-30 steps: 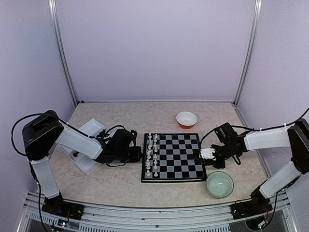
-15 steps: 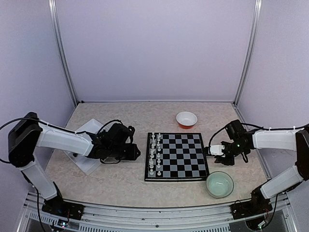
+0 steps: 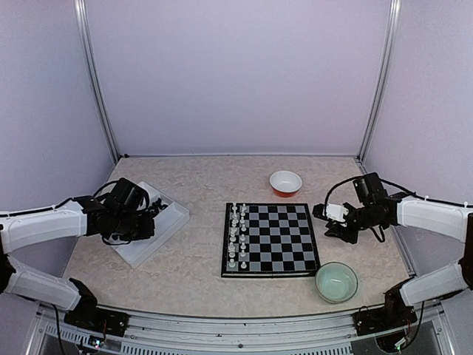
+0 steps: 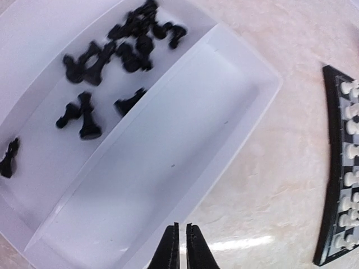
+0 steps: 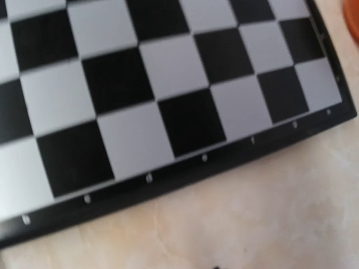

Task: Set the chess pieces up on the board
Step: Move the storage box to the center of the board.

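Left hand (image 4: pixel 180 246), pinched narrow and empty, hangs over the tray (image 4: pixel 224 112); black pieces (image 4: pixel 134 42) come next (it must widen first). Right hand (image 3: pixel 325 213): grip unclear from here.

You have a white tray (image 3: pixel 159 231) on the left of the speckled beige table (image 3: pixel 199 177), lying at an angle, with a divider running down its length. Far right of centre sits a small bowl (image 3: pixel 285 182), orange-red outside and white inside. A pale green bowl (image 3: pixel 336 282) stands near the front right edge, well apart from it.
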Robot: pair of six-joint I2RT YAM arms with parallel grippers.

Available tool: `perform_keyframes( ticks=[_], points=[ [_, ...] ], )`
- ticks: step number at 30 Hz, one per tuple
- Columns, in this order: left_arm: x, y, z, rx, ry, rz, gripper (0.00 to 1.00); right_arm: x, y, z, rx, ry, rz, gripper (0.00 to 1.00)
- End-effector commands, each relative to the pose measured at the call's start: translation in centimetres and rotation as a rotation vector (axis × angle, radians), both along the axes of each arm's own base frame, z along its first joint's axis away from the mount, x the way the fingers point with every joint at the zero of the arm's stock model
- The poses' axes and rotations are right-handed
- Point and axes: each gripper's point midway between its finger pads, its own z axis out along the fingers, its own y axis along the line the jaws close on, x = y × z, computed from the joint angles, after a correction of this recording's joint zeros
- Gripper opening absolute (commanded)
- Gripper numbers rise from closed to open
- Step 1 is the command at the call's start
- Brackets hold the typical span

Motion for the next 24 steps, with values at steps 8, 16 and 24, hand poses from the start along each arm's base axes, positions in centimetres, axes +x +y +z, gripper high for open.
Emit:
perform_keyframes(
  ticks=[8, 16, 24],
  points=[
    [-2.1, 3.1, -4.8, 0.081, 0.140, 0.096, 0.07, 0.5, 1.8, 2.4, 0.182, 0.006, -0.043, 0.26],
    [-2.0, 0.3, -6.0, 0.035, 0.169, -0.006, 0.07, 0.4, 1.8, 2.1, 0.187, 0.010, -0.051, 0.27],
    [-2.0, -5.6, -6.3, -0.009, 0.170, -0.169, 0.07, 0.6, 1.7, 1.3, 0.170, 0.025, -0.061, 0.27]
  ],
)
